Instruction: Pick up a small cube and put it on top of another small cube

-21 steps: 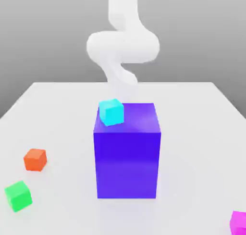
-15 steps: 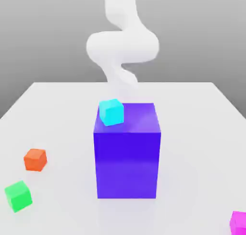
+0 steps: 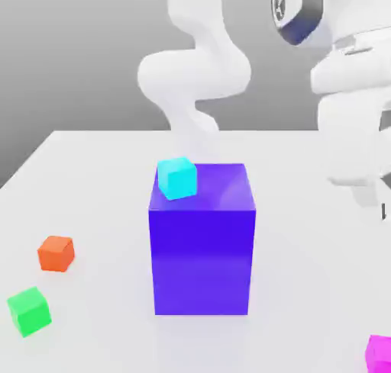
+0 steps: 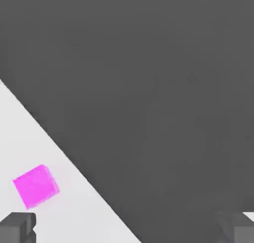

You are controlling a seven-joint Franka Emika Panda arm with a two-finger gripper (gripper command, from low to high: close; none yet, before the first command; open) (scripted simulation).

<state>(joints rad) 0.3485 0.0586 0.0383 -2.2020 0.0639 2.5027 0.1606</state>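
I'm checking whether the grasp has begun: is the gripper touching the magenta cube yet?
Apart. In the hand view the magenta cube lies on the table with bare surface between it and the open gripper's fingertips.

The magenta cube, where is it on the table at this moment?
The magenta cube lies on the white table at the near corner on the exterior view's right, apart from the big blue block; in the hand view it sits near the table's edge.

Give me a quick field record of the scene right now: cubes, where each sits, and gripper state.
magenta cube: on the table, at its near corner on the exterior view's right
cyan cube: on top of the blue-violet block
orange cube: on the table, exterior view's left
green cube: on the table, nearer than the orange one
gripper: open, holding nothing
stacking: not yet done
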